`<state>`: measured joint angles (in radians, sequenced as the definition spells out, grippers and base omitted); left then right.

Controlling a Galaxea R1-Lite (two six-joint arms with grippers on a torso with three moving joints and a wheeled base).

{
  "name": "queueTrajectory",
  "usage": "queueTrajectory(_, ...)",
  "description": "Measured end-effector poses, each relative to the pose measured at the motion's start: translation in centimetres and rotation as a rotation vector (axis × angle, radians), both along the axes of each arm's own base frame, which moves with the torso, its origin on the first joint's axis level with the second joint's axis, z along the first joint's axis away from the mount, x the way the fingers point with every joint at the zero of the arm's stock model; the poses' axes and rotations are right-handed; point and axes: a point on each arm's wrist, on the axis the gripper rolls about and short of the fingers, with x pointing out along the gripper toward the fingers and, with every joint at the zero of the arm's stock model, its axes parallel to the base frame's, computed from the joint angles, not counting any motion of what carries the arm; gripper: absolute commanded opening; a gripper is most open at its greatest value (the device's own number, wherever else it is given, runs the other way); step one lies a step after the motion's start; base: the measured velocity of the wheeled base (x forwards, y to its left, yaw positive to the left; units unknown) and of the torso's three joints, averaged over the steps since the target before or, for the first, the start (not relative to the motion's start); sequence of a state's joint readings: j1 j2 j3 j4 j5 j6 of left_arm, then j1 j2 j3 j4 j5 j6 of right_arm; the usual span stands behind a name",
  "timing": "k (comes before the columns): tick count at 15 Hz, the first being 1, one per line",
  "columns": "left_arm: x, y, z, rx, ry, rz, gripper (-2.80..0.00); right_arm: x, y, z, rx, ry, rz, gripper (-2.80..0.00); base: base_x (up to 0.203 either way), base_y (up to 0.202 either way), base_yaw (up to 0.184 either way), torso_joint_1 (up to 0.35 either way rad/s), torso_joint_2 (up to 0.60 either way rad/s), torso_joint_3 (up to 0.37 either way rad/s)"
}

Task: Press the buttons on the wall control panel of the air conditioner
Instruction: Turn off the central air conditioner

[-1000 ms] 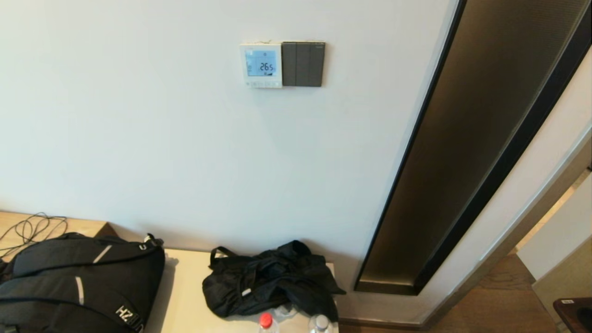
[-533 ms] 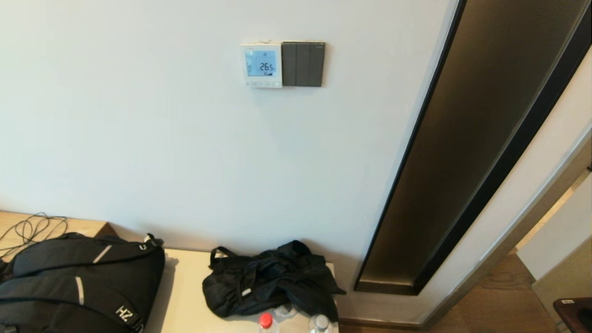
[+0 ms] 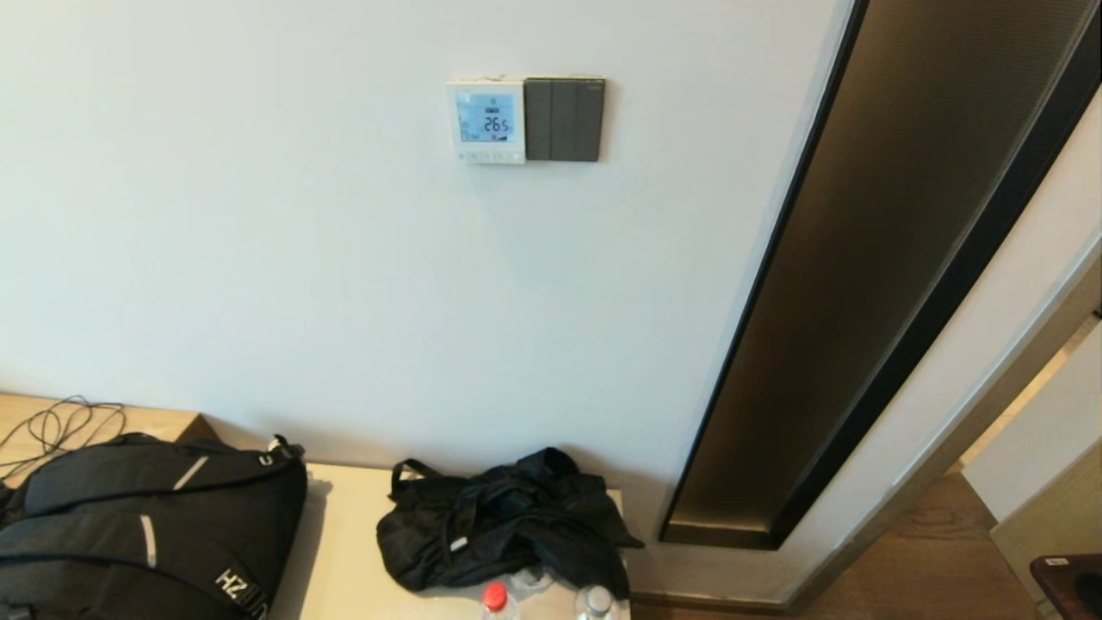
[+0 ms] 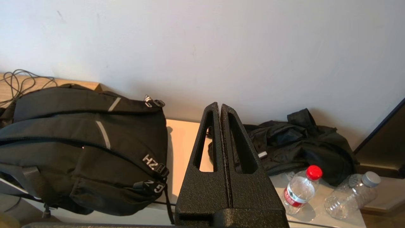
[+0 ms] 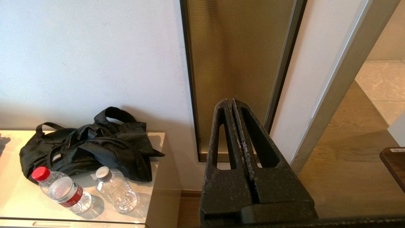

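Note:
The white air conditioner control panel [image 3: 486, 121] hangs high on the wall, its blue screen reading 26.5, with a row of small buttons [image 3: 491, 157] along its lower edge. A dark grey switch plate [image 3: 564, 120] adjoins it on the right. Neither arm shows in the head view. My left gripper [image 4: 220, 106] is shut and empty, low down, pointing at the wall above the cabinet. My right gripper [image 5: 230, 102] is shut and empty, low down, pointing at the brown wall panel [image 5: 234, 63]. The control panel is out of both wrist views.
A low cabinet [image 3: 344, 551] stands against the wall with a black backpack [image 3: 146, 525], a crumpled black bag [image 3: 508, 525] and two plastic bottles [image 5: 63, 190] on it. Cables [image 3: 52, 426] lie at the far left. A doorway [image 3: 1033, 413] opens at the right.
The arms stay out of the head view. Extra small symbols now show on the panel's blue screen; the reading stays 26.5.

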<state>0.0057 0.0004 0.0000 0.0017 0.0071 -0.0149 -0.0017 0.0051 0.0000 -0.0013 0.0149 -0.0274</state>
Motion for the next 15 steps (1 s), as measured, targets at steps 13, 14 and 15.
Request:
queueTrajectory(13,0.00,0.00,0.01,0.000,-0.001,0.000,-2.80,0.00,0.00,0.00,0.000,0.000,0.000,-2.80,0.000,0.000,0.000,0.000,0.00,0.000)
queueTrajectory(14,0.00,0.00,0.00,0.001,0.000,0.000,-2.80,0.00,0.00,0.00,0.000,0.000,0.000,-2.80,0.000,0.000,0.000,0.000,0.00,0.000)
queueTrajectory(15,0.00,0.00,0.00,0.004,0.000,-0.002,-2.80,0.00,0.00,0.00,0.000,0.000,0.000,-2.80,0.000,0.000,0.000,0.000,0.00,0.000)
